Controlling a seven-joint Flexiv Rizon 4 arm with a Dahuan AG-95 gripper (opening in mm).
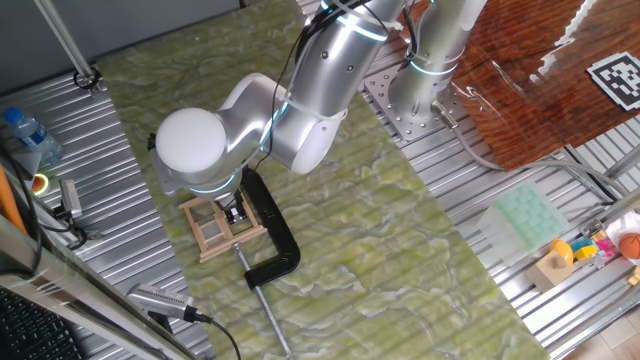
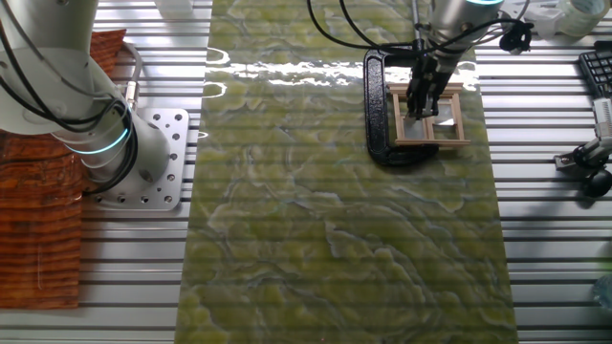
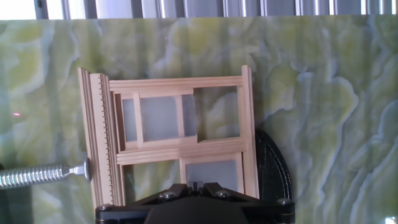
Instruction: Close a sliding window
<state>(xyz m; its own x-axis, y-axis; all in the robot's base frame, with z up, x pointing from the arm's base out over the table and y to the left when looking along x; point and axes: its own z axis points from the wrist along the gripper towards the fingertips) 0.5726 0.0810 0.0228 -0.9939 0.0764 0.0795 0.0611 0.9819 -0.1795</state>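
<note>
Hand view shows the sliding window lying flat on the table, filling the centre of the frame, with the hand as a dark housing at the bottom edge right over its lower half. In the upper row the sash sits toward the left and the upper right opening shows bare green mat, so I judge the window only partly shut: the sash has yet to be slid across that gap. The fingertips are hidden under the housing, so whether the hand is wide or narrow I cannot tell; in the other fixed view it stands down on the frame near the upper right.

A black C-clamp lies flat on the table around the window, its metal screw reaching in from the left edge of the hand view.

The table is covered by a green marbled mat with ribbed metal on both sides. One fixed view shows a water bottle at the left edge, and small coloured toys at the lower right.
</note>
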